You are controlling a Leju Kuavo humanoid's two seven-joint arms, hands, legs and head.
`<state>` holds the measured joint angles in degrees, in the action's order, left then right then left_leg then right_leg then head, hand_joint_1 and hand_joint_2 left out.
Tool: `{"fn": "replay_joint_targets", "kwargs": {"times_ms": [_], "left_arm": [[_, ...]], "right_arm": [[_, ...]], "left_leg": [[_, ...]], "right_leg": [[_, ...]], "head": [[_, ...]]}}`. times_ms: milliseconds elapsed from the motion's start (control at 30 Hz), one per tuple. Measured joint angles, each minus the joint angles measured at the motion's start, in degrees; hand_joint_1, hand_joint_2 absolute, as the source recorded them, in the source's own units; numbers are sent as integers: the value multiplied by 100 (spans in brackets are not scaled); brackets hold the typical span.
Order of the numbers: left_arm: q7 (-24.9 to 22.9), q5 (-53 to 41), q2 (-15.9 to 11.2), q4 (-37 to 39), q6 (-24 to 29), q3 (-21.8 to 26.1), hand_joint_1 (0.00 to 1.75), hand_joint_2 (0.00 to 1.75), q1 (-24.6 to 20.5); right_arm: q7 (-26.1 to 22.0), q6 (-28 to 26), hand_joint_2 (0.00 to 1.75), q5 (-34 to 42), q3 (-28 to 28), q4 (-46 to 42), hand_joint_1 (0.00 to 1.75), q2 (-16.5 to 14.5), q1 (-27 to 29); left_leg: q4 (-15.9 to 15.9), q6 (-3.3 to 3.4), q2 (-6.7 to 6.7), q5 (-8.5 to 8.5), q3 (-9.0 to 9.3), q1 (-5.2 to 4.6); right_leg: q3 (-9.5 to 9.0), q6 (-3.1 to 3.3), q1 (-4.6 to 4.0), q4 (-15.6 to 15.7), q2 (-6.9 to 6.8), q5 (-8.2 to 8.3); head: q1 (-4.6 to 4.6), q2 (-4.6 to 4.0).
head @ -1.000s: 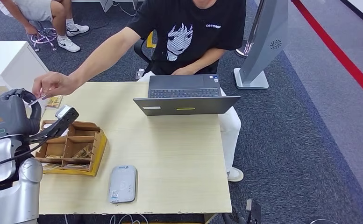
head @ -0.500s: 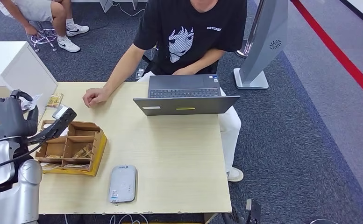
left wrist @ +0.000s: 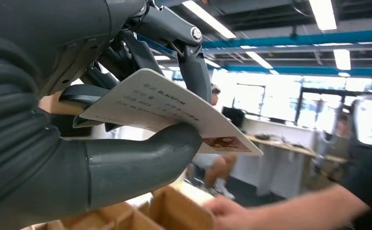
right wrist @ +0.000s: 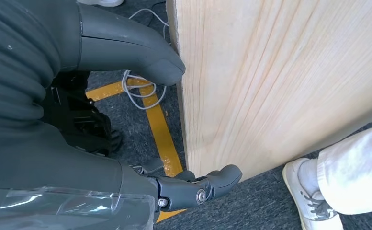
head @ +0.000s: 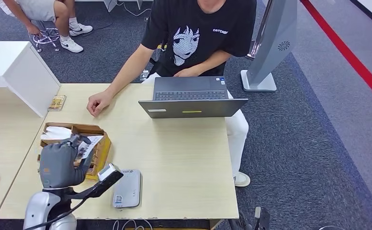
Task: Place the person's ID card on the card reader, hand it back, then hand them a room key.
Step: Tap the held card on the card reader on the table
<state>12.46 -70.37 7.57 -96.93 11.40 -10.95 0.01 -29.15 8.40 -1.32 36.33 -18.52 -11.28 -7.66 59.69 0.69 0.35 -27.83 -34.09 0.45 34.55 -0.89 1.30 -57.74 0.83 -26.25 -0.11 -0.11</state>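
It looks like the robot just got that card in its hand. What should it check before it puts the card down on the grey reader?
1. Card held firmly: the ID card sits between the thumb and fingers of the left hand. Ok.
2. Reader free: the card reader has nothing lying on it. Ok.
3. Hand over the reader: the left hand is above the wooden organizer, beside the reader. Not ok.
4. Person out of the way: the person's hand rests on the table, away from the reader. Ok.
5. Right hand idle: beside the table edge, holding nothing. Ok.
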Motion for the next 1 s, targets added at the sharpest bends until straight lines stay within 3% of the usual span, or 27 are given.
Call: {"fn": "replay_joint_targets", "kwargs": {"times_ms": [300,467,1000], "left_arm": [[-22,102,15,-25,-299,-611,175,175,756],[-310,-19,16,564,-512,-689,175,175,714],[-514,-177,36,2232,-376,-686,175,175,420]], "right_arm": [[-85,2,175,76,136,-31,0,0,-1],[-38,-38,175,-89,137,-38,0,0,-41],[-9,-45,175,-196,116,-36,0,0,-62]], "left_leg": [[0,5,-5,-3,-2,-3],[0,6,-7,-1,-2,-3],[0,7,-5,0,-4,-3]], "right_leg": [[-1,-2,2,2,-13,-2],[-2,-2,2,2,-17,-1],[-2,-1,1,1,-16,0]], "head": [[0,0],[-1,0],[-1,0]]}}
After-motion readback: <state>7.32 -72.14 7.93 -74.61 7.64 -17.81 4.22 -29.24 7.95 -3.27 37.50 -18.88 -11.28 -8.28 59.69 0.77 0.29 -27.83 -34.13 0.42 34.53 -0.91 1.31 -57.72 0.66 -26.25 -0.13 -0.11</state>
